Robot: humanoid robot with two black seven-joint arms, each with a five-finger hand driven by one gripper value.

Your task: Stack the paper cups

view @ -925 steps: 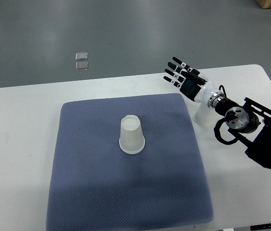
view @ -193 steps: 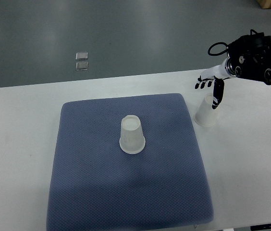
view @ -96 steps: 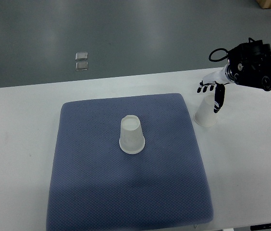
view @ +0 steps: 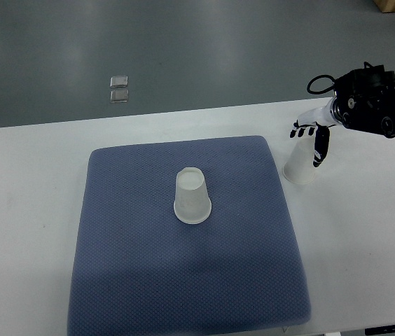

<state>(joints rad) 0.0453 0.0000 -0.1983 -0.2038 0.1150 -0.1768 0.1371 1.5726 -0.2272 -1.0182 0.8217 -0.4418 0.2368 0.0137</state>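
One white paper cup [view: 192, 197] stands upside down in the middle of the blue-grey mat [view: 148, 273]. A second upside-down paper cup [view: 300, 164] stands on the white table just off the mat's right edge. My right hand [view: 310, 138] reaches in from the right edge and hovers over the top of that second cup, fingers spread and pointing down, the thumb hanging along the cup's right side. The fingers do not close on the cup. The left arm does not show.
The white table [view: 29, 210] carries the mat, with its far edge running behind the cups. Beyond it lies grey floor with two small clear squares [view: 119, 88]. The dark wrist and forearm [view: 376, 108] hang above the table's right back corner.
Since 4.8 s ago the right arm has swung from the front right to the back right corner. In the last second the hand has shifted slightly right and down over the cup.
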